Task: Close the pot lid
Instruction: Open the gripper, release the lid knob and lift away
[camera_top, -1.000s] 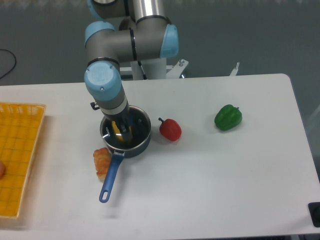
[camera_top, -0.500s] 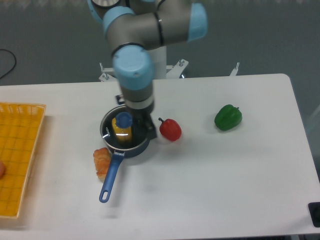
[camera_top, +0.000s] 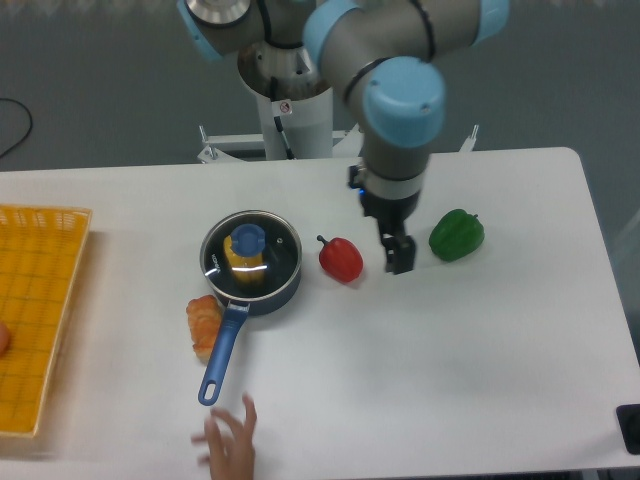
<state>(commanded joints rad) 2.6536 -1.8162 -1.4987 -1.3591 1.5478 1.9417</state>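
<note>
On the white counter (camera_top: 450, 350), left of its middle, the pot (camera_top: 251, 262) sits with the pot lid (camera_top: 252, 252) lying flat on its rim, the blue knob (camera_top: 248, 239) up at the centre. Through the glass I can see something yellow-orange inside the pot. The long blue handle (camera_top: 220, 357) runs from the pot toward the front edge of the counter, slanting a little to the left. Just beside the handle, on the side nearer the counter's left edge, lies a small orange-and-pale food piece (camera_top: 204, 323), close against the pot wall.

My claw (camera_top: 400, 255) hangs well apart from the pot, over the middle of the counter, between a red bell pepper (camera_top: 341, 259) and a green bell pepper (camera_top: 456, 234). It points down toward the surface and has hold of nothing; its dark fingers sit so close together from this angle that I cannot tell how wide the gap between them is. The red pepper lies near the pot's side that faces the counter's right edge, not touching it. The green pepper lies farther toward the right edge.

A yellow mesh basket (camera_top: 40, 300) rests at the left edge of the counter. At the front edge, below the end of the handle, a human hand (camera_top: 228, 440) reaches in with fingers spread, blurred.
</note>
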